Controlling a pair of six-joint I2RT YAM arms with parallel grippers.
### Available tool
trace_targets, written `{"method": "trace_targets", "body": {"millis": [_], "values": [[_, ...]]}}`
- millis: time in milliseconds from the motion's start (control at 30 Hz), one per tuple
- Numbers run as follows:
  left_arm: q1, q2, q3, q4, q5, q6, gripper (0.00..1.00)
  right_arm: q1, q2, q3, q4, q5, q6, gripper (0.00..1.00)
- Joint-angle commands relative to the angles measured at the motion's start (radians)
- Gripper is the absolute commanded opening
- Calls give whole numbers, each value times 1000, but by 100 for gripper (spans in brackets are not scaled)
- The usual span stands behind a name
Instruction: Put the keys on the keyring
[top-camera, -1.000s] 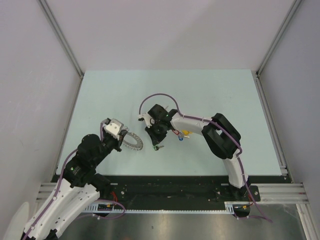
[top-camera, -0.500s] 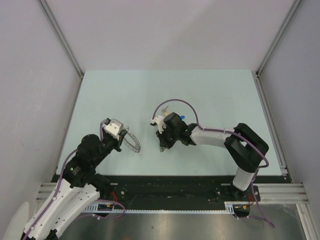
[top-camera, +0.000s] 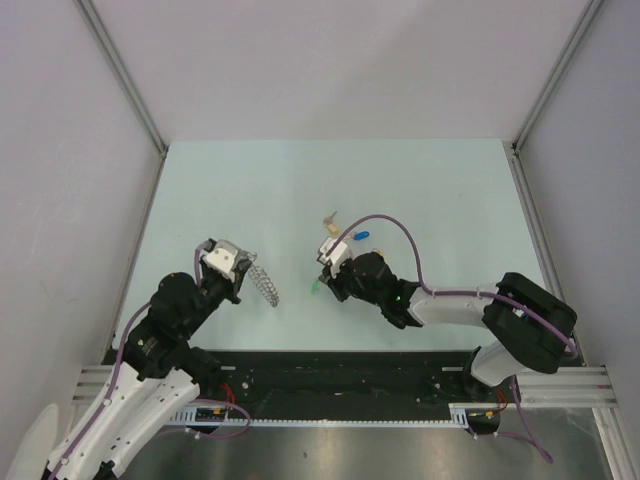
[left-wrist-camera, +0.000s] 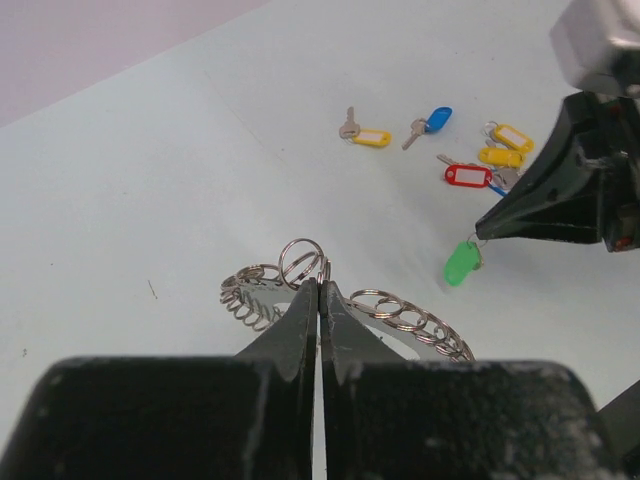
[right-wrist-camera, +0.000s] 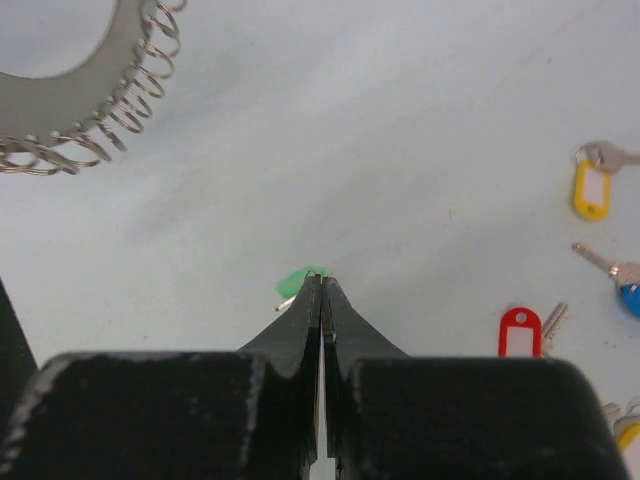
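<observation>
My left gripper (left-wrist-camera: 320, 284) is shut on the rim of the keyring (left-wrist-camera: 405, 312), a floppy silver ring of linked loops, and holds it tilted off the table (top-camera: 264, 283). My right gripper (right-wrist-camera: 322, 281) is shut on the key with the green tag (right-wrist-camera: 297, 282); in the left wrist view the tag (left-wrist-camera: 460, 263) hangs from the fingertips just right of the ring. In the top view the green key (top-camera: 316, 287) is a short way right of the keyring. Loose keys lie beyond: a yellow one (left-wrist-camera: 371, 138), a blue one (left-wrist-camera: 436, 118) and a red one (left-wrist-camera: 467, 176).
More yellow-tagged keys (left-wrist-camera: 505, 146) lie in the cluster by the red one, near my right arm's wrist (top-camera: 345, 262). The pale green table (top-camera: 430, 190) is bounded by metal frame rails at both sides and grey walls at the back.
My right arm has risen, lifting the green key. My left gripper has turned the ring more edge-on.
</observation>
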Motion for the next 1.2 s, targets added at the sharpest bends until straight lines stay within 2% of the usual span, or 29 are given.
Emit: {"method": "trace_targets", "body": {"millis": [0,167,333,767,1000,1167], "values": [[1,-24,-6,58,-26,-13,1,68,-92,-46,196,223,-55,0],[1,-27,-6,58,-32,-16,0,85,-210,-161,311,251,-32,0],[1,-27,-7,59,-29,-14,0,90,-263,-195,242,244,-5,0],[1,-10,-7,62,-20,-13,0,96,-456,-210,-155,196,16,0],[3,3,-6,62,-15,-13,0,51,-309,-162,-180,103,13,0],[3,7,-6,61,-12,-10,0,30,-130,-100,-91,43,2,0]]}}
